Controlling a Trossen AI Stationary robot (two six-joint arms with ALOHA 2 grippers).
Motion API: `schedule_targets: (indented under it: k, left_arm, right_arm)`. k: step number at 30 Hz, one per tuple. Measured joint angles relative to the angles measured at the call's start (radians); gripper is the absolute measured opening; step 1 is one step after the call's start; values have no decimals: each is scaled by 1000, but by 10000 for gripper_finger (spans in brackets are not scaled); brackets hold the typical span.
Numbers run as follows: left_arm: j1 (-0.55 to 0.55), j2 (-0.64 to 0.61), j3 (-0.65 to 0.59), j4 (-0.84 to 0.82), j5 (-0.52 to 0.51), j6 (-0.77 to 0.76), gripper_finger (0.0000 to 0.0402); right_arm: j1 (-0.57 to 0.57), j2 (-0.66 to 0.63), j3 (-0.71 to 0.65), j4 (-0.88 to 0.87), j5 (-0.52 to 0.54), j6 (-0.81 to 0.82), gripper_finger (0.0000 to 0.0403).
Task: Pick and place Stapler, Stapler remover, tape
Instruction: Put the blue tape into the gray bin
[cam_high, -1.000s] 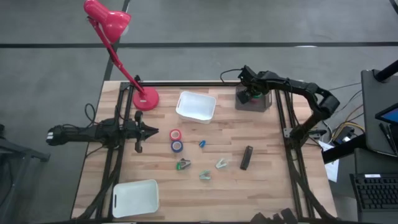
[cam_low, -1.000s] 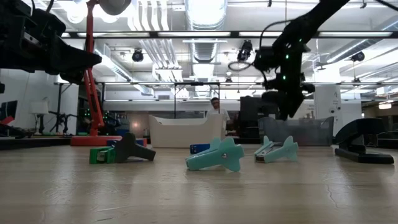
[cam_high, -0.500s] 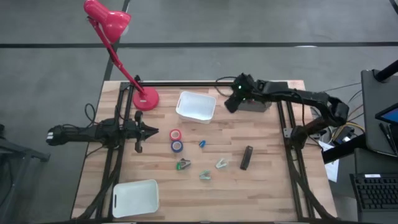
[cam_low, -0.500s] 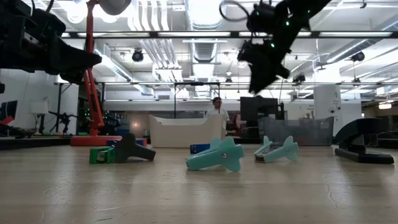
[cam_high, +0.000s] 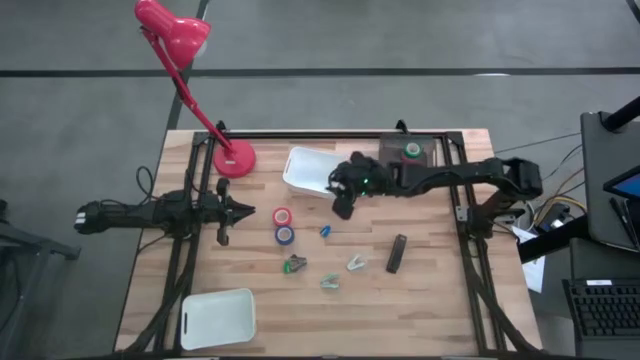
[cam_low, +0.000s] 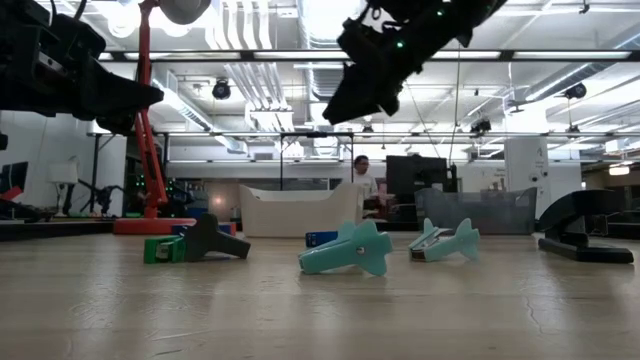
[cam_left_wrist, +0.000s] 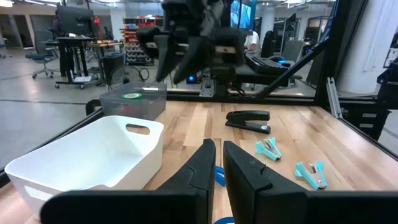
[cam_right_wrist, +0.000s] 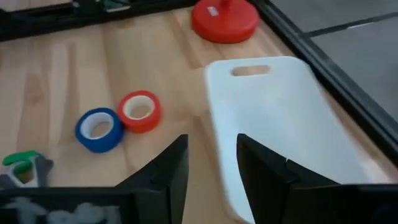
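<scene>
The slim dark stapler (cam_high: 397, 253) lies flat at the table's middle right. Red tape (cam_high: 283, 216) and blue tape (cam_high: 285, 235) rest flat side by side, also seen as red tape (cam_right_wrist: 140, 111) and blue tape (cam_right_wrist: 99, 129). Green tape (cam_high: 412, 150) lies in the dark tray (cam_high: 425, 158) at the far edge. Pink tape is beside it. Three staple removers (cam_high: 330, 281) lie near the centre. My right gripper (cam_high: 343, 205) hangs open and empty, high over the table just right of the tapes. My left gripper (cam_high: 243, 212) waits shut at the left.
A white bin (cam_high: 315, 170) stands beside my right gripper on its far side, and it fills the right part of the right wrist view. A second white bin (cam_high: 218, 318) sits at the near left. A red lamp's base (cam_high: 235, 158) is at the far left. A tiny blue piece (cam_high: 325, 230) lies mid-table.
My right gripper has swung from over the dark tray at the far right edge toward the table's left and a little nearer, passing the white bin. The green tape now shows lying in the tray. The left arm has kept still.
</scene>
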Motion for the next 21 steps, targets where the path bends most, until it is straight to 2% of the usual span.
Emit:
schedule_targets:
  k: [5,9,21]
  left_arm:
    - [0,0,0,0,0,0,37]
    - [0,0,0,0,0,0,37]
    - [0,2,-1,4,0,0,37]
  right_arm:
    - [37,112,88,3,1,-2,126]
    - [65,212,180,-15,-47,-23,119]
    - [124,480,530,-315,-65,21,101]
